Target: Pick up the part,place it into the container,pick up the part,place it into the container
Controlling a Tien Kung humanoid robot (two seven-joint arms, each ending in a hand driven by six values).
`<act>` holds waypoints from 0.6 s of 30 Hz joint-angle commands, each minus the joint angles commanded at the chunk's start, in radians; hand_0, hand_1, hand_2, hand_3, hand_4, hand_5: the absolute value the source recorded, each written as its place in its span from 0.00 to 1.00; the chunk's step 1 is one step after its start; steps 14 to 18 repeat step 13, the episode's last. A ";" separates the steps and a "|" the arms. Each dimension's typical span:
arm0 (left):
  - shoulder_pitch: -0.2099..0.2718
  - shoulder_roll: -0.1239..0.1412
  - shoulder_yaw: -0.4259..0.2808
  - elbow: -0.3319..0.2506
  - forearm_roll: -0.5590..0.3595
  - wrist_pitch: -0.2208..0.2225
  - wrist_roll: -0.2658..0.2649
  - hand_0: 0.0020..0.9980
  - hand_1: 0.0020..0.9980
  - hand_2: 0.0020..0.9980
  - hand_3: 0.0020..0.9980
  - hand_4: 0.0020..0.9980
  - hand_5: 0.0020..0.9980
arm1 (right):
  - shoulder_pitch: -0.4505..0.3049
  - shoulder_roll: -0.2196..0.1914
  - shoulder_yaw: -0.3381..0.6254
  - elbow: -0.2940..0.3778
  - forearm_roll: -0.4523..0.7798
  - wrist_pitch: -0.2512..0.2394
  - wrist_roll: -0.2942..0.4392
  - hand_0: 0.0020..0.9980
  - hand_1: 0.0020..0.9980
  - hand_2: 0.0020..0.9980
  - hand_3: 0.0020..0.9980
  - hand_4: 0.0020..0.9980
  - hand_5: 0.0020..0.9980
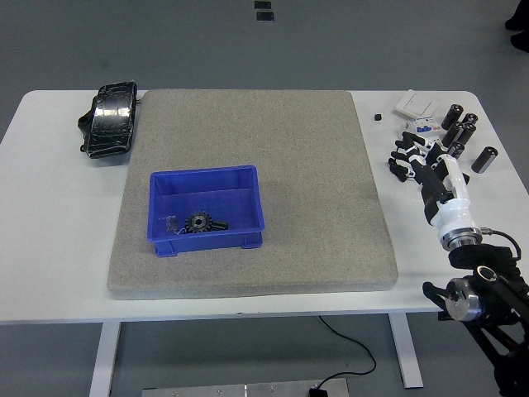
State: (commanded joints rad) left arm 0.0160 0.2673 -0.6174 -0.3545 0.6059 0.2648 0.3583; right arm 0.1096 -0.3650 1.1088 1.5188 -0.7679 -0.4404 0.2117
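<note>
Parts lie clustered on the white table (50, 215) right of the grey mat (248, 190): several dark cylinders (456, 116), a white switch block (418, 126) and a small flat white box (415, 103). The right hand (417, 161) hovers high above the table near the block, fingers spread and holding nothing. The blue bin (207, 207) sits on the mat's left half, well apart from the cluster, with a black gear (201, 222) inside. The cylinders look rigid, smooth and likely to roll, so pinching one across its middle seems safest.
</note>
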 joint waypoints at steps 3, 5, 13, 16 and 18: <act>0.001 -0.004 0.007 0.001 -0.009 0.001 -0.002 0.68 0.66 0.59 0.56 0.51 0.41 | -0.004 0.001 0.014 0.003 -0.002 0.002 -0.001 0.58 0.63 0.68 0.68 0.72 0.45; 0.001 -0.007 0.011 0.002 -0.014 0.002 -0.003 0.68 0.66 0.59 0.56 0.51 0.40 | -0.005 0.004 0.022 0.005 -0.003 0.004 -0.002 0.58 0.63 0.68 0.68 0.73 0.45; 0.000 -0.015 0.022 0.005 -0.028 0.004 -0.008 0.68 0.66 0.59 0.56 0.51 0.40 | -0.005 0.011 0.043 0.010 -0.005 0.006 -0.002 0.58 0.63 0.68 0.68 0.73 0.45; 0.000 -0.015 0.022 0.005 -0.028 0.004 -0.008 0.68 0.66 0.59 0.56 0.51 0.40 | -0.005 0.011 0.043 0.010 -0.005 0.006 -0.002 0.58 0.63 0.68 0.68 0.73 0.45; 0.000 -0.015 0.022 0.005 -0.028 0.004 -0.008 0.68 0.66 0.59 0.56 0.51 0.40 | -0.005 0.011 0.043 0.010 -0.005 0.006 -0.002 0.58 0.63 0.68 0.68 0.73 0.45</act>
